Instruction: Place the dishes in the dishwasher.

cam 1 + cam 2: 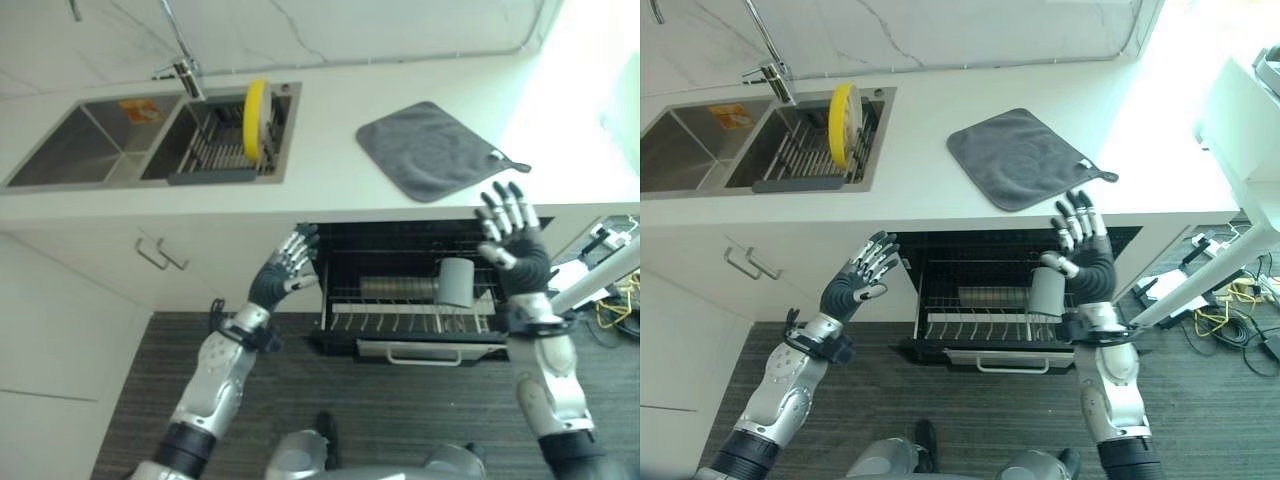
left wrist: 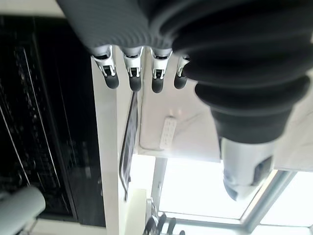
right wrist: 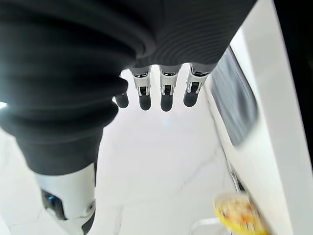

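Observation:
A yellow plate (image 1: 256, 118) stands on edge in the dark drying rack (image 1: 215, 150) inside the right sink basin. Below the counter the dishwasher (image 1: 420, 240) is open, its wire rack (image 1: 410, 318) pulled out, holding only a grey cup (image 1: 455, 281). My left hand (image 1: 285, 272) is raised in front of the cabinet left of the dishwasher, fingers straight, holding nothing. My right hand (image 1: 515, 245) is raised at the dishwasher's right side by the counter edge, fingers straight and empty. The yellow plate (image 3: 239, 215) also appears past my right hand.
A grey cloth (image 1: 432, 148) lies on the white counter (image 1: 330, 190) to the right of the sink (image 1: 90, 145). A tap (image 1: 185, 75) rises behind the sink. Cabinet doors with metal handles (image 1: 160, 255) are at the left. Cables (image 1: 615, 300) lie on the dark floor at the right.

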